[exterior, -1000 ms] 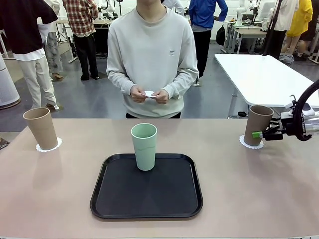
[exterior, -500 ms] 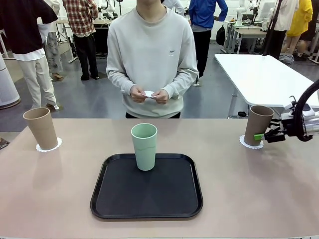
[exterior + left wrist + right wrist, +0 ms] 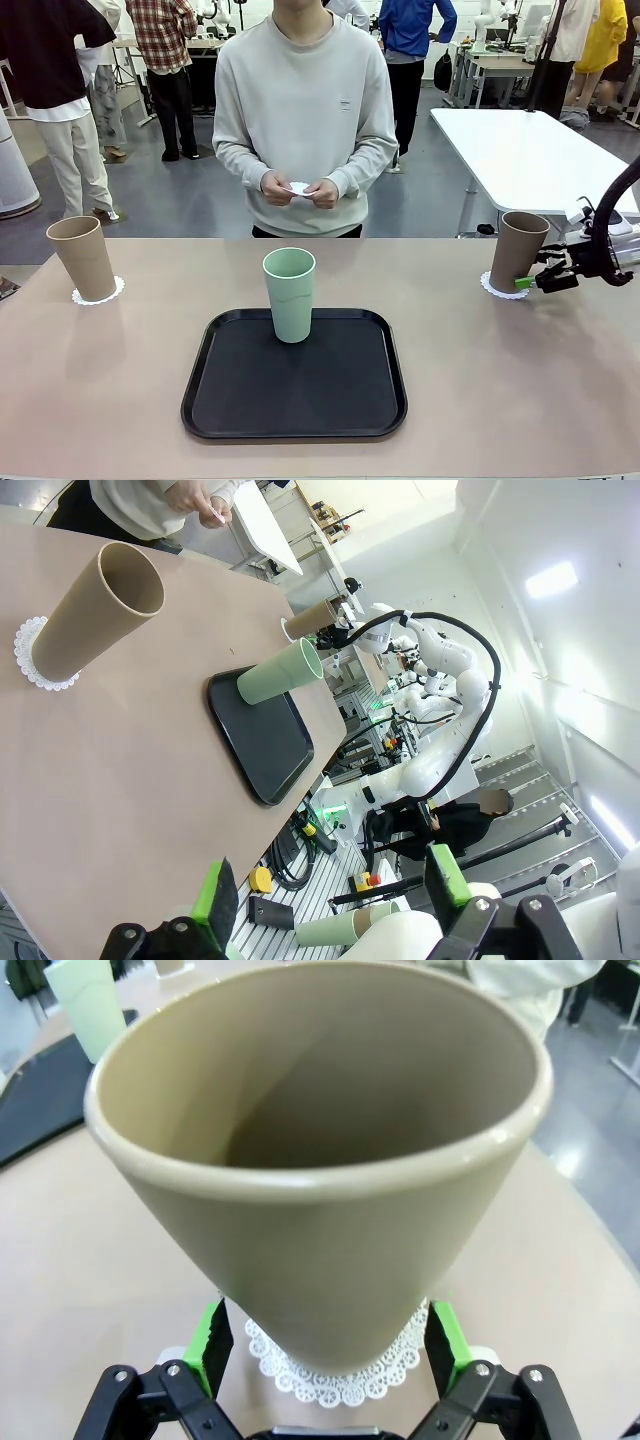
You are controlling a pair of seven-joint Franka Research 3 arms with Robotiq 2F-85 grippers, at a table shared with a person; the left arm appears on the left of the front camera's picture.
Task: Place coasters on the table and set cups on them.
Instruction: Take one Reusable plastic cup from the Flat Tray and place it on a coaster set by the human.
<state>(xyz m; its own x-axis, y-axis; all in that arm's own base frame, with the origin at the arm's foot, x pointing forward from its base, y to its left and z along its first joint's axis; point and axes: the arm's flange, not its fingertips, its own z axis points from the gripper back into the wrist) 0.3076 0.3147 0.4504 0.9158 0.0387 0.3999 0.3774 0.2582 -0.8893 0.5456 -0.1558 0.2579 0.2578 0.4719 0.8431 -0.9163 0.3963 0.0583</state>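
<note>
Recorded right gripper (image 3: 330, 1330) spread open astride tan cup (image 3: 330, 1250) seated on coaster (image 3: 340, 1385), pads (image 3: 443, 1333) seemingly clear of its wall; found left gripper (image 3: 330, 882) open, empty, facing table (image 3: 120, 780).

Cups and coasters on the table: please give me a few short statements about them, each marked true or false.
1. The mint green cup stands on the black tray. True.
2. A coaster lies under it. False: it stands on the bare tray.
3. The right tan cup stands on the right coaster. True.
4. The right gripper is shut on that cup. False: its jaws stand open on either side of the cup's base.
5. The person's hands hold a tan cup. False: they hold a small white thing.
6. The left tan cup stands on the left coaster. True.
</note>
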